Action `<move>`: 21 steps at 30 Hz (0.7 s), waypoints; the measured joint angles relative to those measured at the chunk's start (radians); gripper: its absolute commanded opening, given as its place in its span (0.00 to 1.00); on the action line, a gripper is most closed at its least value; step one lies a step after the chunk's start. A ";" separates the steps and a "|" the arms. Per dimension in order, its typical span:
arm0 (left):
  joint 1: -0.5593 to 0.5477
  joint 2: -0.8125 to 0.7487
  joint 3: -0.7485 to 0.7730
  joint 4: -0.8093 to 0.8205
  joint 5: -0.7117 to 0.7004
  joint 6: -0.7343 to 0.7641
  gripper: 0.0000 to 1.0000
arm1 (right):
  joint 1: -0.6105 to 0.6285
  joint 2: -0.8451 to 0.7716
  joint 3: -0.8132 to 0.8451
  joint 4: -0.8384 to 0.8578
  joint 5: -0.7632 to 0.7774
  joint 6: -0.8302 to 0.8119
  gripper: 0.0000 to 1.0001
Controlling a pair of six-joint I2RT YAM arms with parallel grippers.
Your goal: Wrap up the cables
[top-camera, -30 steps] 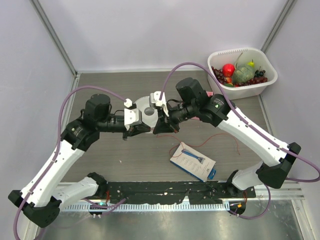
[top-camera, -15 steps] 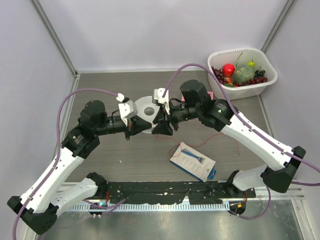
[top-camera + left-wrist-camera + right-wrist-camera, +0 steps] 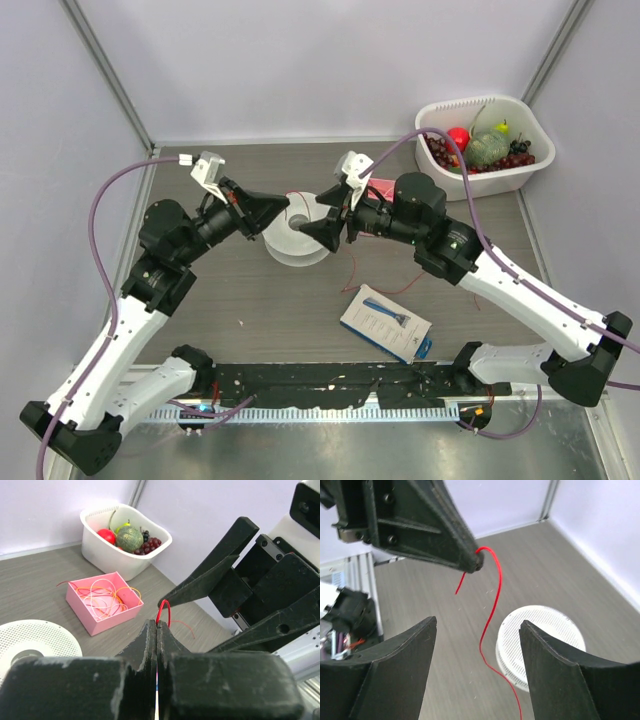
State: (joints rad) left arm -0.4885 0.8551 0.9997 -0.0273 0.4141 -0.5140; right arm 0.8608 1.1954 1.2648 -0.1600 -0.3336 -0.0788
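The cable is a hair-thin red wire (image 3: 491,597). My left gripper (image 3: 157,625) is shut on a small loop of it (image 3: 165,611), held up in the air above the table. From that pinch the wire hangs down and passes between the fingers of my right gripper (image 3: 477,630) without touching either one. The right gripper is open and holds nothing. From above, the two grippers (image 3: 287,207) (image 3: 308,232) face each other tip to tip over a white perforated spool (image 3: 297,246). The wire trails on across the table (image 3: 351,268) toward the right.
A pink open box (image 3: 102,600) with loose orange and red wire loops sits to the right of the spool. A white basket of fruit (image 3: 485,145) stands at the back right. A blue-and-white packet (image 3: 385,322) lies near the front centre.
My right gripper has opened and let go of the wire, rising a little. My left arm has lifted and pulled back left, keeping the wire pinched.
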 measured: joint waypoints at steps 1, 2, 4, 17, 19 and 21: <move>0.001 0.000 0.000 0.006 -0.013 -0.015 0.00 | 0.000 0.001 -0.001 0.019 0.024 -0.001 0.73; 0.003 0.000 0.000 0.012 -0.021 -0.032 0.00 | 0.000 0.003 -0.001 0.038 0.040 -0.003 0.73; 0.006 0.000 0.000 0.019 -0.031 -0.056 0.00 | 0.000 0.008 0.000 0.075 0.063 -0.014 0.73; 0.013 0.000 0.000 0.030 -0.049 -0.143 0.00 | 0.044 0.106 0.091 0.105 0.002 -0.240 0.73; 0.013 -0.001 0.000 0.030 -0.049 -0.153 0.00 | 0.049 0.113 0.107 0.092 -0.001 -0.295 0.73; 0.013 -0.001 0.000 0.026 -0.048 -0.161 0.00 | 0.050 0.115 0.113 0.080 0.000 -0.341 0.73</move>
State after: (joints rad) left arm -0.4755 0.8539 0.9997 -0.0017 0.3656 -0.6746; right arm 0.9104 1.3106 1.3777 -0.0803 -0.3340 -0.4194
